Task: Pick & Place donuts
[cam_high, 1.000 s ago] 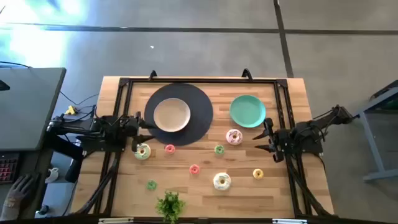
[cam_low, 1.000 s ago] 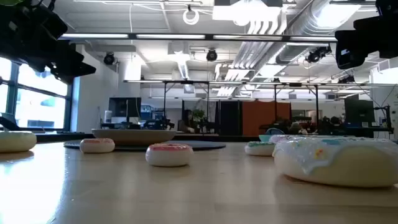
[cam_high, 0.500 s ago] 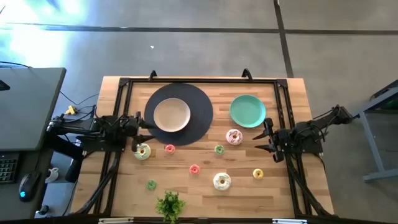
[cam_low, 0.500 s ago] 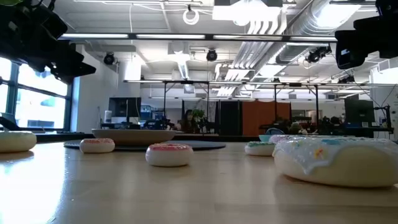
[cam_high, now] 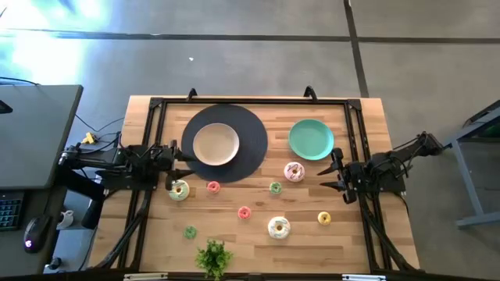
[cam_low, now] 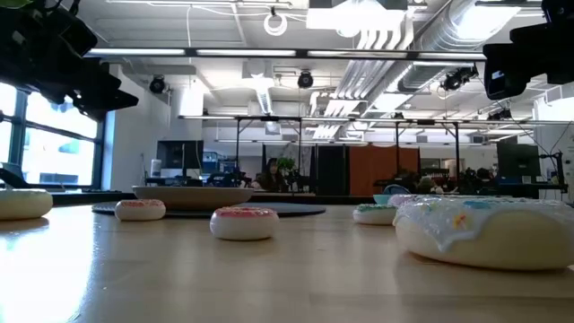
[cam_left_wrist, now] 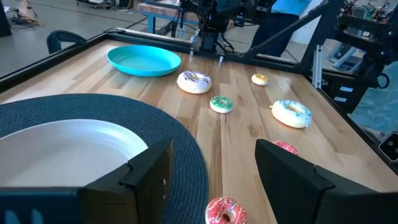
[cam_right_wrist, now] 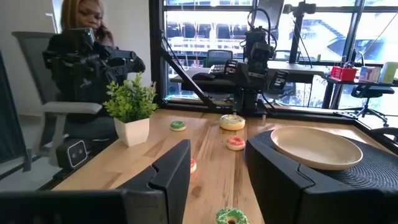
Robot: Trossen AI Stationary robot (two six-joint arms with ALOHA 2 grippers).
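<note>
Step in hand, as judged: none of the picking begun. No donut sits on either plate, and both arms hang over the side edges of the worktop [cam_high: 156,234].

Left of frame, high view: left hand [cam_high: 184,165] released, fingers spread, nothing between them, at the left rim of the dark round mat [cam_high: 254,140] that carries the beige plate [cam_high: 216,144]. The green-iced donut [cam_high: 179,190] lies just below it, nearest of all. Rightward along the middle band: small pink-red donut [cam_high: 213,186], small green donut [cam_high: 190,231] lower down, another pink-red donut [cam_high: 244,212] near centre, potted plant [cam_high: 213,257] at the bottom edge. Then a small green donut [cam_high: 275,187], the white-iced donut [cam_high: 279,227] below it, the pink-iced donut [cam_high: 294,172] just under the teal plate [cam_high: 311,139], and a small yellow donut [cam_high: 324,218].

Right of frame: right hand [cam_high: 329,178] also released and empty, near the pink-iced donut.

Next move, judged: either hand must drop onto its nearest ring, the fingers straddling the ring's outer edge, then lift it clear and carry it to a plate. The rings are low, so the fingers need to reach nearly to the wood.

Writing: no brand, label or text readable in any view.
</note>
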